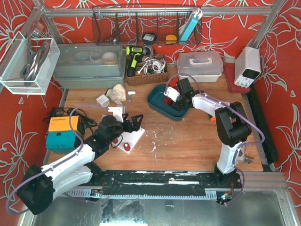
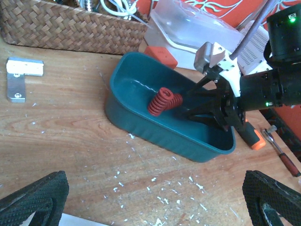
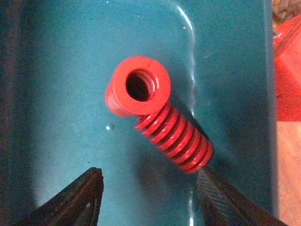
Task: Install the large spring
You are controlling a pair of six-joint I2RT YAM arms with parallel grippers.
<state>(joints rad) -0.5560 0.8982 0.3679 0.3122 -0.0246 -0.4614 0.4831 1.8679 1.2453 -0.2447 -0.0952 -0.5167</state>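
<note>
Two red springs lie in the teal tray [image 3: 56,94]. One stands on end, its bore facing the camera [image 3: 138,84]. The other [image 3: 176,136] lies on its side, leaning against the first. My right gripper [image 3: 148,200] hovers open just above the tray floor. Its right fingertip [image 3: 221,197] is close to the lying spring's lower end. The left wrist view shows the springs [image 2: 164,101], the tray [image 2: 141,117] and the right gripper [image 2: 207,101]. My left gripper [image 2: 153,207] is open and empty above the wood, over a white plate [image 1: 134,136] with red parts.
A wicker basket [image 1: 146,75] and a clear lidded box [image 1: 200,66] stand behind the tray. A grey bin [image 1: 87,70] is at the back left and an orange-teal box [image 1: 61,134] at the left. An orange-handled tool [image 2: 251,136] and a metal bracket [image 2: 21,75] lie on the table.
</note>
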